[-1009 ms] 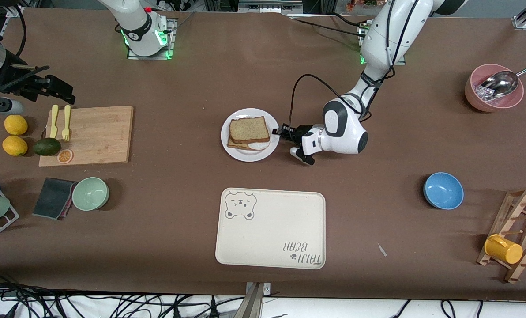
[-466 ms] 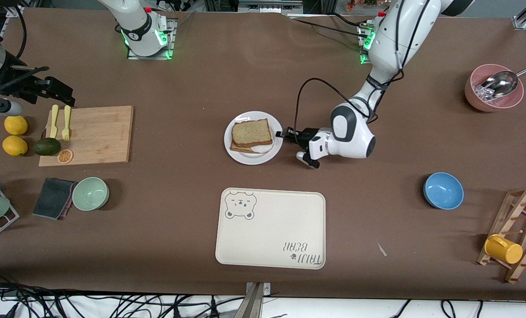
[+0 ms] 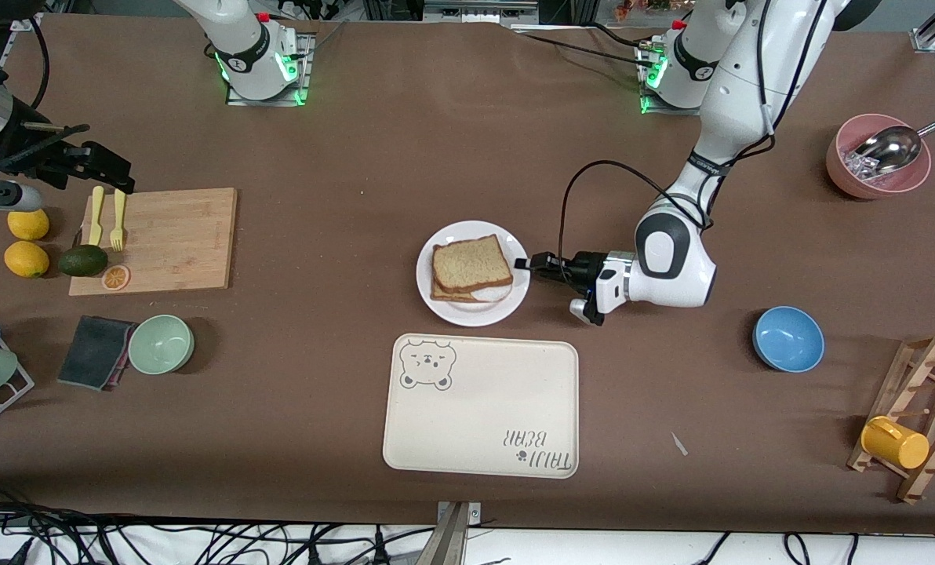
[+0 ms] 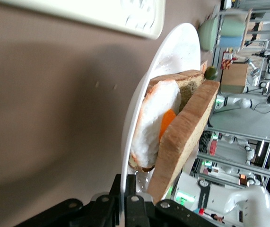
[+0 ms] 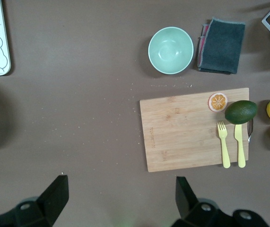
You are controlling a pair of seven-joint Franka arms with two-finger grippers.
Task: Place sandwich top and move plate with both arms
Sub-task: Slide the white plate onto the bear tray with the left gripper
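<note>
White china carries the whole scene from my remote station: the plate [image 3: 474, 314] is held just above the brown table [image 3: 342, 392] near its middle, just farther from the front camera than the cream bear-printed tray [image 3: 481, 408], close to it but apart from it. On the plate, the sandwich top [image 3: 471, 262] lies over the lower slice with the fried egg [image 4: 153, 124], slightly offset so that egg white peeks out at the edge nearer the camera.

My left gripper [image 3: 532, 264] is a little above the table, at the plate's rim on the side toward the left arm's end of the table. In the left wrist view its black fingers [image 4: 134, 208] are pinched together on the rim of the plate [image 4: 172, 52], one on each face of the thin white edge, with the sandwich top [image 4: 184, 142] looming just above.

My right gripper [image 5: 120, 201] waits high over the right arm's end of the table, over bare table just beside the wooden cutting board [image 5: 194, 130], with its two fingers spread wide apart and nothing between them. The board holds a yellow fork [image 5: 224, 146], a yellow knife [image 5: 240, 145] and an orange slice [image 5: 218, 101], with an avocado [image 5: 240, 111] at its edge. A green bowl [image 5: 170, 50] and a dark cloth [image 5: 221, 39] lie nearer the front camera than the board.

A blue bowl [image 3: 787, 338] stands toward the left arm's end of the table.
</note>
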